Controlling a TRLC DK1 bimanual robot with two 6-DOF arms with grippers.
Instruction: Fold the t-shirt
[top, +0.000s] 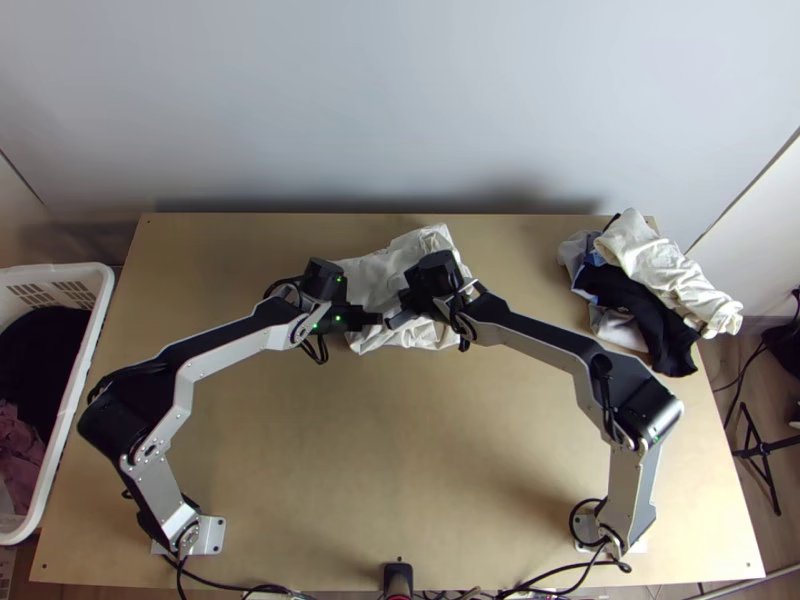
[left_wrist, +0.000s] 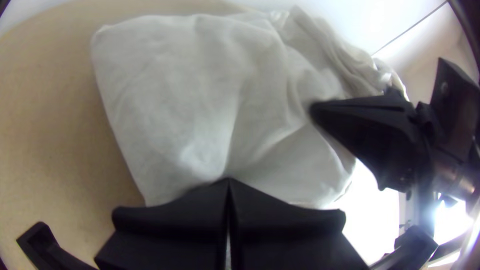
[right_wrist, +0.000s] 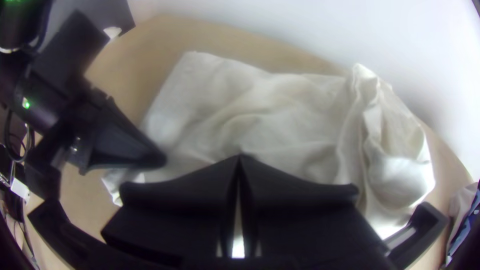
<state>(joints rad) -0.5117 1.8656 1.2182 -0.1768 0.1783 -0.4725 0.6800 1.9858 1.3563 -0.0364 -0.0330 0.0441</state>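
T-shirt (top: 372, 275) (rumpled) beneath left tool (top: 376, 319), right tool (top: 392, 322).

Top view: left claw (top: 374, 319) and right claw (top: 400, 318) hiding part of white t-shirt (top: 372, 278). Left edge cutting off basket (top: 72, 400) and dark clothing (top: 40, 345) inside. In cloth pile, white garment (top: 645, 258) covering part of black garment (top: 660, 325). Right edge cutting off black stand (top: 752, 451). Left wrist view: left claw (left_wrist: 228, 181) hiding some t-shirt, right claw (left_wrist: 315, 111) blurring. Right wrist view: edge cutting off cloth pile (right_wrist: 460, 215).
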